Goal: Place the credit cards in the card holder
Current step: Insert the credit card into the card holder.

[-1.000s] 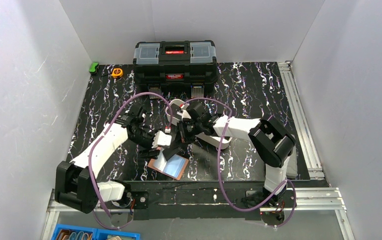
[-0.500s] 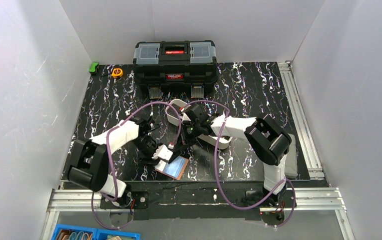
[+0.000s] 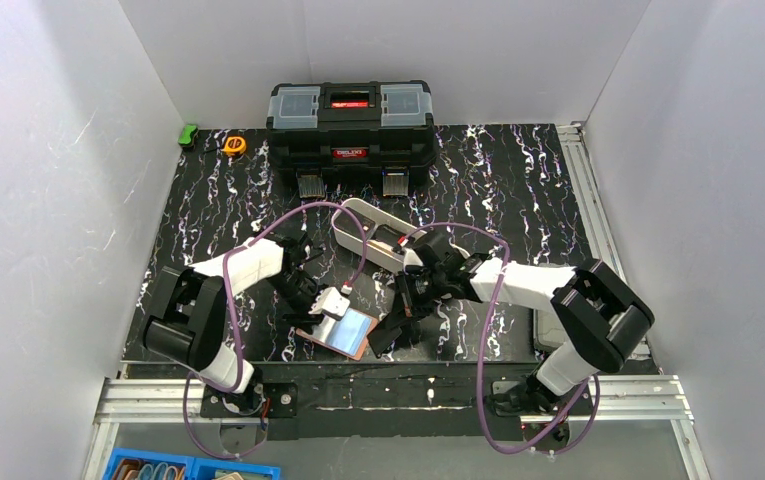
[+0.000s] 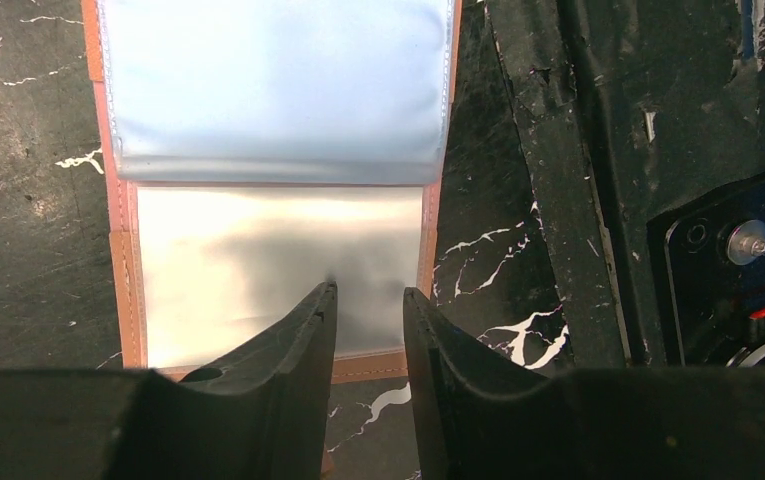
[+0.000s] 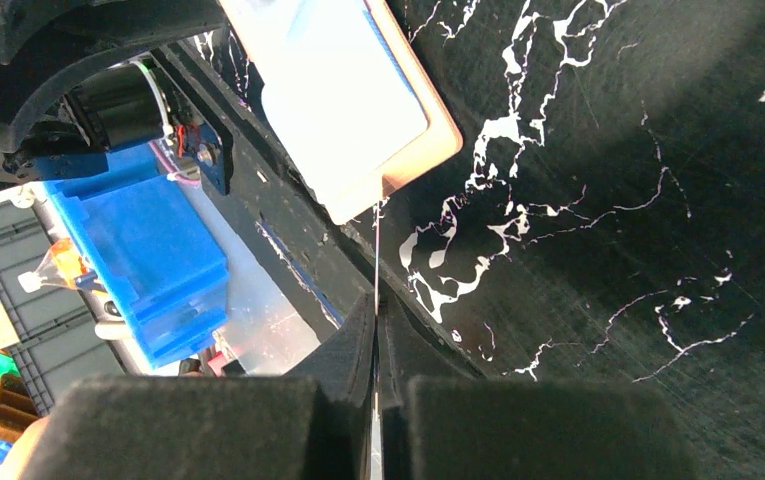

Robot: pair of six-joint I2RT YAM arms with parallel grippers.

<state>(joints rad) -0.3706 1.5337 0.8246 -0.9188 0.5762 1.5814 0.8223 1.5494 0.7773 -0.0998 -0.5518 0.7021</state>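
Left tool [image 4: 368,293] hangs over the open card holder [image 4: 278,250] at the near edge of the table [image 3: 518,180], jaws slightly apart. My right tool [image 5: 376,305] is clamped on a credit card [image 5: 376,245], edge-on beside its corner. If I angle it badly, the card could skid off the pocket.

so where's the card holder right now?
Top view: card holder lies open at the table's near edge, centre-left, left pincer over it, right pincer holding a credit card just to its right.
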